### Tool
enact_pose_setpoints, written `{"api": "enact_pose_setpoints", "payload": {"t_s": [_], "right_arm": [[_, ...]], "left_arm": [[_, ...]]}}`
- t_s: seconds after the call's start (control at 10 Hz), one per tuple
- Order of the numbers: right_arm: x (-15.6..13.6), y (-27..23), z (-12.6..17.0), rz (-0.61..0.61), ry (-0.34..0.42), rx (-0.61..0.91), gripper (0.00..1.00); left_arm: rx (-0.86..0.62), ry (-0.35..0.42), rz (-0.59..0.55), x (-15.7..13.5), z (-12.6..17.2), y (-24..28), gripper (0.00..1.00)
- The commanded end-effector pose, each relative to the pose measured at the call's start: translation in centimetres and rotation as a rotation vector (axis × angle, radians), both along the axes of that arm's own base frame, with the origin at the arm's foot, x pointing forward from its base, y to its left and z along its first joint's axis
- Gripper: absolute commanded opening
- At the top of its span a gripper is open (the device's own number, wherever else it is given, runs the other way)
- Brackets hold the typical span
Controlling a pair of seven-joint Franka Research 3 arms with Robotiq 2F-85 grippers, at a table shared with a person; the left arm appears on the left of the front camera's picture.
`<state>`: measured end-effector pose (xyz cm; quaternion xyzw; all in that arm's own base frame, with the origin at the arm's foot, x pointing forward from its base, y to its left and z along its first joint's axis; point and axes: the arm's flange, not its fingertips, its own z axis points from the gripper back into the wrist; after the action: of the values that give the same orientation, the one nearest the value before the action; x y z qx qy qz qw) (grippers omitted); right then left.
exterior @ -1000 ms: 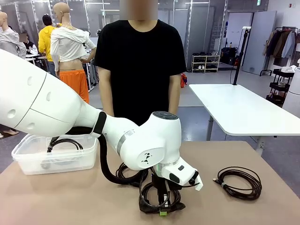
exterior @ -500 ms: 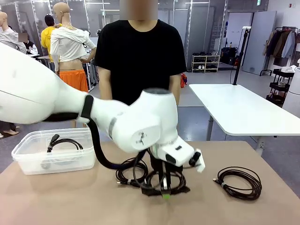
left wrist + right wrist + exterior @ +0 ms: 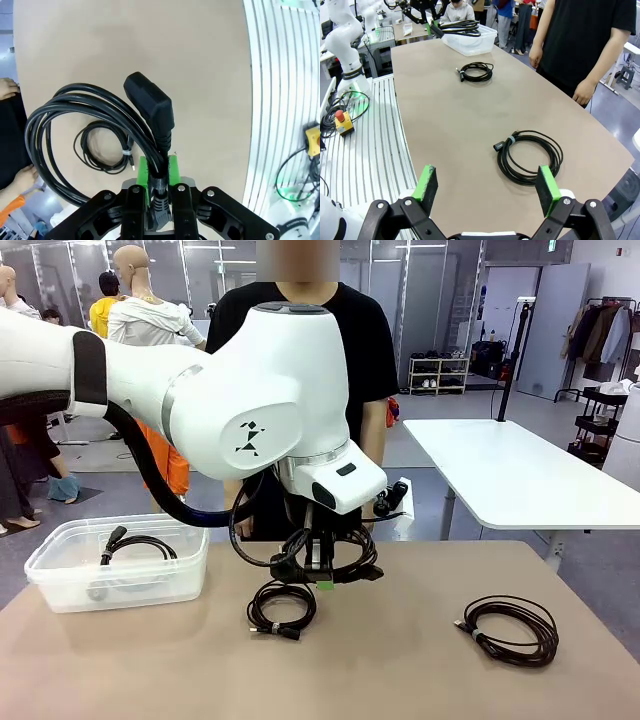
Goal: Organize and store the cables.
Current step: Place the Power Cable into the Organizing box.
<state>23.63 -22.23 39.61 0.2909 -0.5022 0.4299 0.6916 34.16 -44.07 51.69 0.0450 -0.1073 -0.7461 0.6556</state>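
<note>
The left end effector (image 3: 318,578), closed tight on the plug end of a coiled power cable (image 3: 80,100), holds it above the tabletop (image 3: 400,680), probably for the clear bin (image 3: 60,585) at nine o'clock; the right end effector (image 3: 487,187) gapes empty.

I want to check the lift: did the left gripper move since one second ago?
Yes. The left gripper, shut on a cable, rose from the table and now hangs above the small coil lying there.
</note>
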Motion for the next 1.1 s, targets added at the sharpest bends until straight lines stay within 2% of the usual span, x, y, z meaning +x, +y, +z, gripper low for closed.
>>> {"api": "enact_pose_setpoints", "payload": {"t_s": [0.0,0.4,0.5,0.7,0.9,1.0], "right_arm": [[0.0,0.0,0.1,0.001,-0.021,0.003,1.00],[0.0,0.0,0.1,0.001,-0.021,0.003,1.00],[0.0,0.0,0.1,0.001,-0.021,0.003,1.00],[0.0,0.0,0.1,0.001,-0.021,0.003,1.00],[0.0,0.0,0.1,0.001,-0.021,0.003,1.00],[0.0,0.0,0.1,0.001,-0.021,0.003,1.00]], "left_arm": [[-0.003,0.012,0.008,-0.1,-0.8,-0.5,0.00],[-0.003,0.012,0.008,-0.1,-0.8,-0.5,0.00],[0.010,0.024,-0.005,0.1,-1.3,-0.5,0.18],[0.002,-0.036,0.009,5.3,-0.1,6.0,0.18],[0.067,-0.052,-0.017,8.8,-1.8,15.6,0.18],[0.098,-0.031,0.005,9.7,-3.0,20.1,0.18]]}}
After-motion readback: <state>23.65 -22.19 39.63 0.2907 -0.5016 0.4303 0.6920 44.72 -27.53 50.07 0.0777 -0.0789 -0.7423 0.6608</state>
